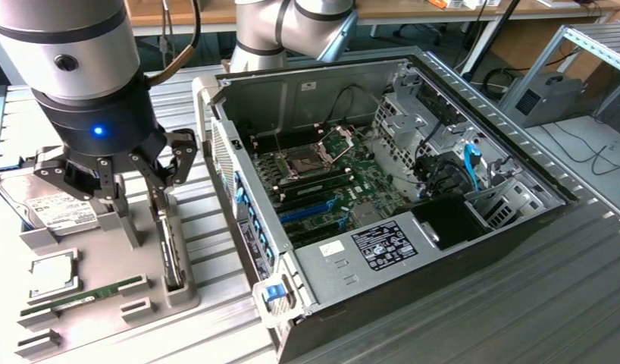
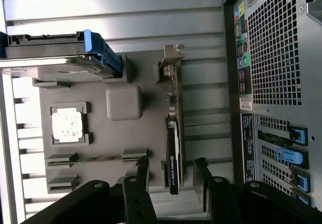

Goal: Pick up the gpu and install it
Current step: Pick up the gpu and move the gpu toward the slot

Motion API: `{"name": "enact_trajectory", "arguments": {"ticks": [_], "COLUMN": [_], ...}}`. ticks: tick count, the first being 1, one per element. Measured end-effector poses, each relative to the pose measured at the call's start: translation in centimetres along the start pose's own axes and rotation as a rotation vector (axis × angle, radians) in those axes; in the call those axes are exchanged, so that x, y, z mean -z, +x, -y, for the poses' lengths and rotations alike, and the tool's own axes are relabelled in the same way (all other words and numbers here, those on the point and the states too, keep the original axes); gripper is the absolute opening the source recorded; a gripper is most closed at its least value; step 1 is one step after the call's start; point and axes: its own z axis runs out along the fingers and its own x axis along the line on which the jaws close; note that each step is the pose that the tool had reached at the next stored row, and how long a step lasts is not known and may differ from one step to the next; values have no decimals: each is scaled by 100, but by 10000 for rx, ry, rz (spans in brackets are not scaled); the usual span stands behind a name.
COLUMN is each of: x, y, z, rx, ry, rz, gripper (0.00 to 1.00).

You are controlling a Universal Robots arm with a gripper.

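Grey fixture tray (image 2: 126, 143) on the table (image 2: 126, 17) stands one gpu (image 2: 173, 133) on edge in a slot, probably so its upper edge is free to pinch. One hard drive (image 2: 55, 65), one processor chip (image 2: 67, 125) and one RAM stick (image 2: 95, 158) rest in separate cradles. The tool (image 2: 172, 176) hangs over the card, spread wide with a finger on either side and gripping nothing, beside one open computer case (image 2: 276, 43).
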Motion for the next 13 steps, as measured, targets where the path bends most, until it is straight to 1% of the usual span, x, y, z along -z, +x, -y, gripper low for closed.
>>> {"name": "enact_trajectory", "arguments": {"ticks": [10,13], "x": [-143,-203], "y": [3,2], "z": [5,7], "rx": [0,-1], "ry": [2,3], "rz": [0,-1], "gripper": [48,48]}}
